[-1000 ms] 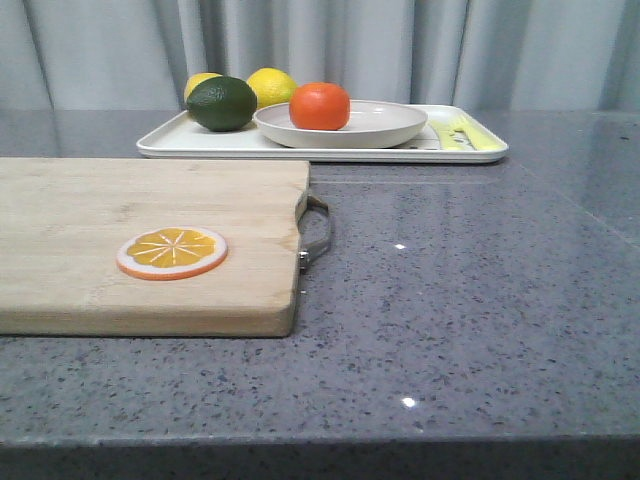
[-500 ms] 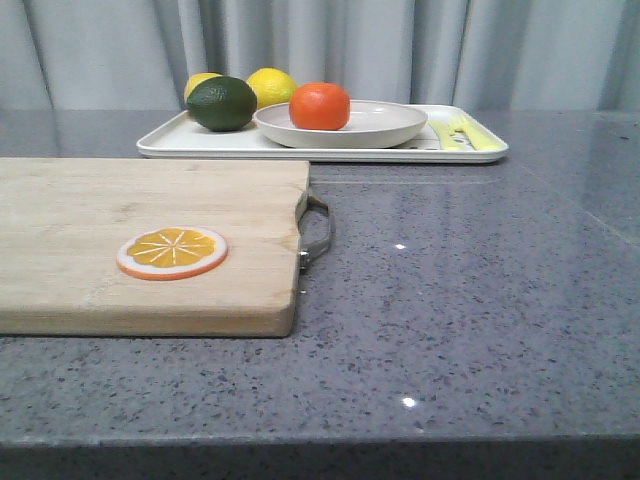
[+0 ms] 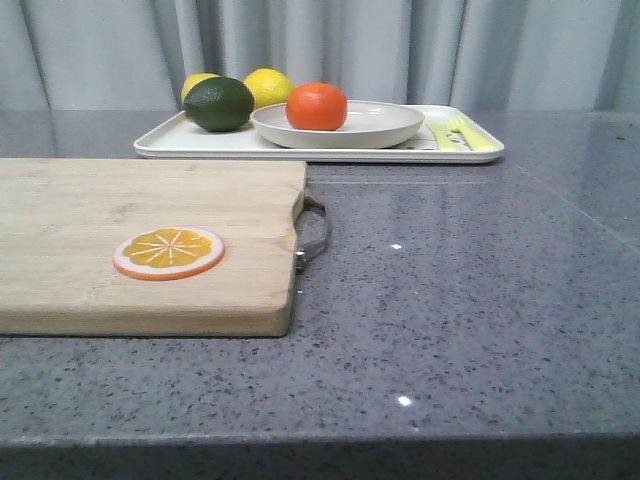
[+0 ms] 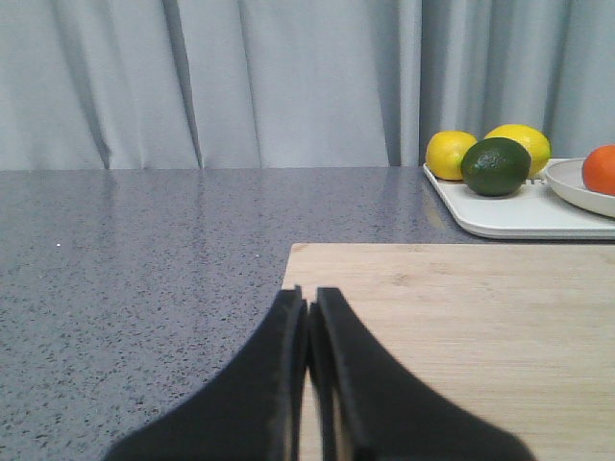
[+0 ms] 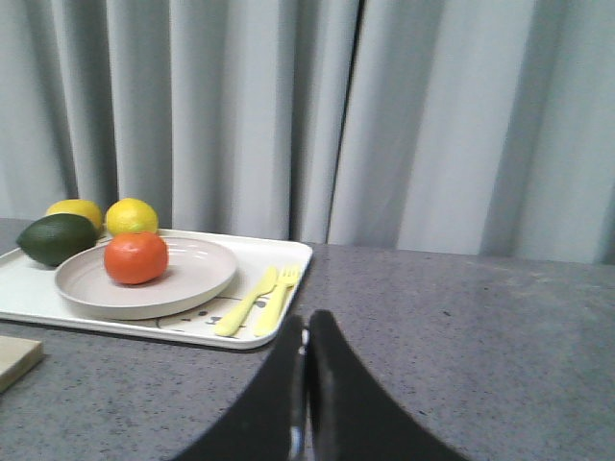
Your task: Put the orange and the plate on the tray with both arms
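Note:
The orange (image 3: 316, 106) sits in the off-white plate (image 3: 385, 125), and the plate rests on the cream tray (image 3: 165, 143) at the back of the table. Orange (image 5: 135, 257), plate (image 5: 197, 274) and tray (image 5: 288, 259) also show in the right wrist view. The left wrist view catches the orange (image 4: 602, 169), the plate's edge (image 4: 575, 182) and the tray (image 4: 500, 216). My left gripper (image 4: 308, 305) is shut and empty over the near edge of the wooden cutting board (image 4: 461, 327). My right gripper (image 5: 307, 327) is shut and empty, short of the tray. Neither arm shows in the front view.
A green avocado (image 3: 218, 104) and two lemons (image 3: 268, 86) lie on the tray's left part; a yellow fork and knife (image 3: 455, 134) lie on its right. The cutting board (image 3: 80, 210) with an orange slice disc (image 3: 168, 252) and metal handle (image 3: 314, 230) fills the front left.
The whole front view has slid a few pixels to the left; the objects keep their places relative to each other.

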Robot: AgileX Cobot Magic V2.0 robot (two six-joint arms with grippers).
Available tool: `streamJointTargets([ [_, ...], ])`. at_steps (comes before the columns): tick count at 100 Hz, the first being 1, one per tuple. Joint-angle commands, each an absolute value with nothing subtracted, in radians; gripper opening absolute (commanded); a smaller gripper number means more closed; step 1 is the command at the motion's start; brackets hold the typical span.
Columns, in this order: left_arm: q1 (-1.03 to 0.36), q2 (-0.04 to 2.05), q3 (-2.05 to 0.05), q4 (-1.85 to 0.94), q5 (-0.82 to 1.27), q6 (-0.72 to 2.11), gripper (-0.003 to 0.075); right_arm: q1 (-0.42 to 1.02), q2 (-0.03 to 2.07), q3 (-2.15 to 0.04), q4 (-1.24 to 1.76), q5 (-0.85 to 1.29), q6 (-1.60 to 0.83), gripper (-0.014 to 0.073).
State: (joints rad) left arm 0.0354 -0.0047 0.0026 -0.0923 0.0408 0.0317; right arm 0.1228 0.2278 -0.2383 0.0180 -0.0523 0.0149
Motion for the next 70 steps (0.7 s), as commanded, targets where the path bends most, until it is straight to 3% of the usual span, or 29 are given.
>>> streamJointTargets([
  [1,0.036,-0.038,0.010,-0.093,-0.028,0.028,-0.0020,0.083,0.207,-0.182,0.000,-0.231,0.026,-0.0076],
  [27,0.036,-0.038,0.010,-0.093,-0.028,0.028,-0.0020,0.005,0.079,0.008,-0.091,-0.235,0.188,-0.0076],
  [55,0.036,-0.038,0.010,-0.093,-0.028,0.028,-0.0020,-0.002,-0.022,0.007,-0.101,0.016,0.190,-0.0076],
  [70,0.036,-0.038,0.010,-0.093,-0.028,0.028,-0.0020,-0.003,-0.023,0.007,-0.101,0.047,0.190,-0.0076],
])
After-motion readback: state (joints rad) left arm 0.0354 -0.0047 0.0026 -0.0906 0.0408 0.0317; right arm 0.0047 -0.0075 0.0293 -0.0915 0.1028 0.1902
